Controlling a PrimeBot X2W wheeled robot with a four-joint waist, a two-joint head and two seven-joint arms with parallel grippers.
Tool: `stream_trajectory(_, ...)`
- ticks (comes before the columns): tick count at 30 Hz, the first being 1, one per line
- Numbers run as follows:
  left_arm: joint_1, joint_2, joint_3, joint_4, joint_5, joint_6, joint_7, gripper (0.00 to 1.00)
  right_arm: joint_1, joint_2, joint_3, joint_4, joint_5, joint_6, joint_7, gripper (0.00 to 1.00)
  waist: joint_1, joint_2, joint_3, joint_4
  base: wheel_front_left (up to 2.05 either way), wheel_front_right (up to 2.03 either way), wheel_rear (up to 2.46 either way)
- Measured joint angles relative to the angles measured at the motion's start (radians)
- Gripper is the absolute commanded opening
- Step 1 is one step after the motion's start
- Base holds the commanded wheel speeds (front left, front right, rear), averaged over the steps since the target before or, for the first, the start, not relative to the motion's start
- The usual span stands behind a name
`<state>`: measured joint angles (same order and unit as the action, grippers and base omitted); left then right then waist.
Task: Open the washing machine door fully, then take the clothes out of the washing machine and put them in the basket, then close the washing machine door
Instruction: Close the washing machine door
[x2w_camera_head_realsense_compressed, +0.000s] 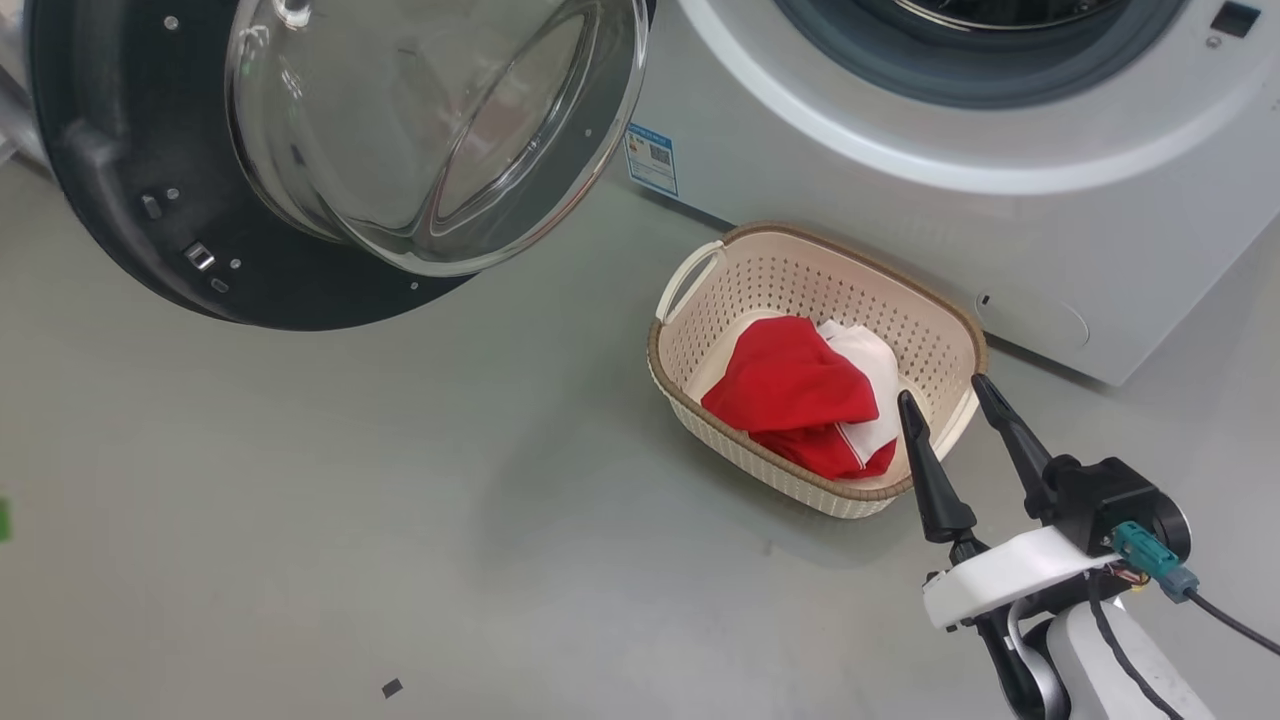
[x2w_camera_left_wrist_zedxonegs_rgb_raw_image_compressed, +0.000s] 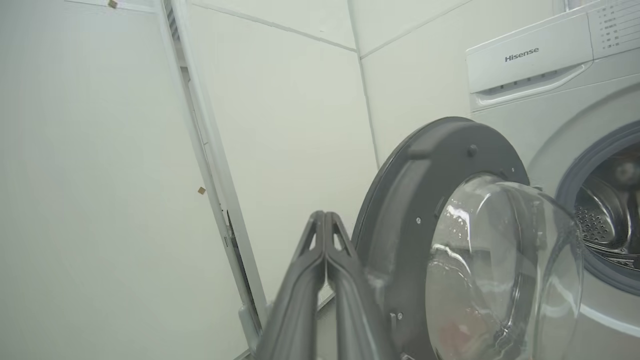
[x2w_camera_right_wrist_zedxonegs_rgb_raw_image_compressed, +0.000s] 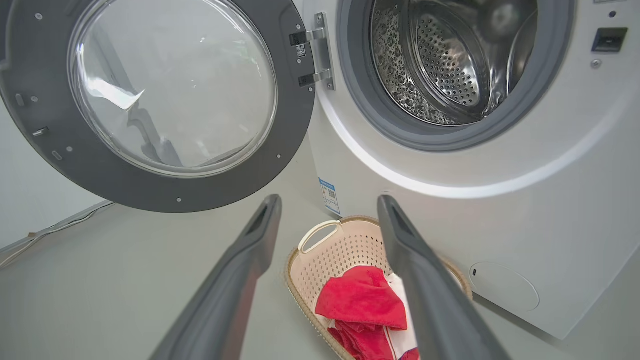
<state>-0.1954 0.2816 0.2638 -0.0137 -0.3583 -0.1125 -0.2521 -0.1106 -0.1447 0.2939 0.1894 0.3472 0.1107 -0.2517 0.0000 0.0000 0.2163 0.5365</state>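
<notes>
The washing machine door (x2w_camera_head_realsense_compressed: 250, 160) stands swung wide open to the left of the washing machine (x2w_camera_head_realsense_compressed: 960, 190); its glass bowl faces out. The steel drum (x2w_camera_right_wrist_zedxonegs_rgb_raw_image_compressed: 440, 60) looks bare inside. The red and white clothes (x2w_camera_head_realsense_compressed: 810, 395) lie in the cream basket (x2w_camera_head_realsense_compressed: 700, 330) on the floor before the machine. My right gripper (x2w_camera_head_realsense_compressed: 950, 392) hangs open well above and back from the basket, holding nothing. My left gripper (x2w_camera_left_wrist_zedxonegs_rgb_raw_image_compressed: 325, 216) is shut and holds nothing, its tips pointing past the left edge of the door (x2w_camera_left_wrist_zedxonegs_rgb_raw_image_compressed: 440, 240) toward the wall.
Grey floor (x2w_camera_head_realsense_compressed: 400, 520) spreads wide to the left of the basket. A small dark scrap (x2w_camera_head_realsense_compressed: 392, 688) lies on it near the front. A pale wall with a vertical white frame (x2w_camera_left_wrist_zedxonegs_rgb_raw_image_compressed: 210, 150) stands behind the open door.
</notes>
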Motion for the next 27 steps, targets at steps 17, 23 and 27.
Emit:
stream_trajectory(17, -0.329, 0.119, 0.227, 0.315, -0.393, -0.007, 0.193, 0.00, -0.051, -0.034, 0.033, -0.046, -0.044, 0.000, 0.045, 1.00, 0.0000, 0.0000, 0.134, -0.058, 0.00, 0.00, 0.00)
stream_trajectory(23, -0.455, 0.119, 0.358, 0.495, -0.576, 0.035, 0.295, 0.00, -0.077, -0.039, 0.043, -0.054, -0.051, 0.001, 0.047, 1.00, 0.0000, 0.0000, 0.173, -0.094, 0.00, 0.00, 0.00)
stream_trajectory(27, -0.525, 0.129, 0.439, 0.583, -0.673, 0.079, 0.351, 0.00, -0.087, -0.034, 0.054, -0.054, -0.051, 0.001, 0.047, 1.00, 0.0000, 0.0000, 0.190, -0.123, 0.00, 0.00, 0.00)
